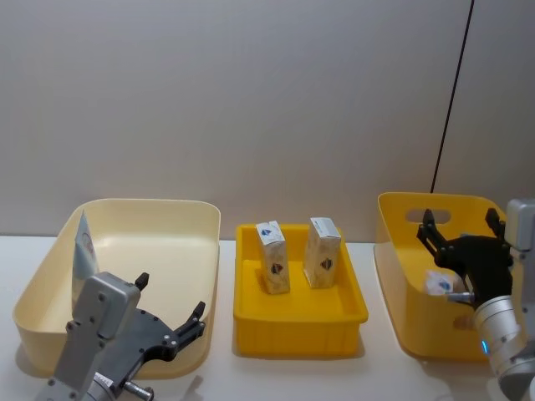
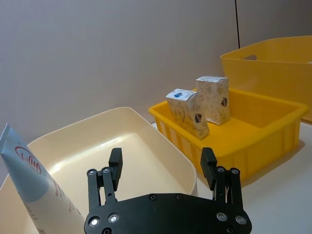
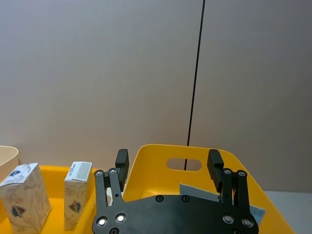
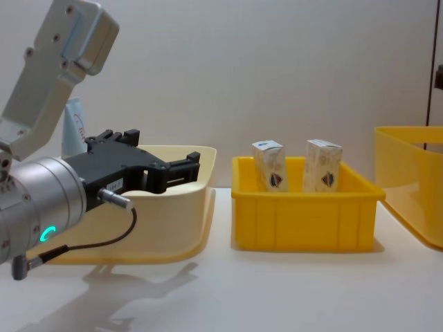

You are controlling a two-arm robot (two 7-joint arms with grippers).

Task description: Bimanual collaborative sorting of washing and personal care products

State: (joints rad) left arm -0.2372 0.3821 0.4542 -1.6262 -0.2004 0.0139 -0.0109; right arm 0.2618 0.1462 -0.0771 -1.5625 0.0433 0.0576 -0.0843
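Observation:
A light-blue tube (image 1: 84, 249) (image 2: 34, 185) (image 4: 73, 128) stands against the left wall of the cream bin (image 1: 167, 251). Two small white cartons (image 1: 272, 256) (image 1: 322, 252) stand upright in the shallow yellow tray (image 1: 297, 322). Another light-blue product (image 1: 436, 284) (image 3: 195, 191) lies in the deep yellow bin (image 1: 401, 284), mostly hidden. My left gripper (image 1: 170, 296) (image 2: 162, 158) (image 4: 166, 149) hovers open over the cream bin's near right part, holding nothing. Above the deep yellow bin my right gripper (image 1: 460, 219) (image 3: 167, 158) is open and empty.
The three containers stand in a row on a white table, against a plain grey wall. The shallow tray (image 4: 304, 221) sits between the cream bin (image 4: 187, 207) and the deep bin (image 4: 408, 194). A dark cable (image 1: 451, 100) runs down the wall behind the deep bin.

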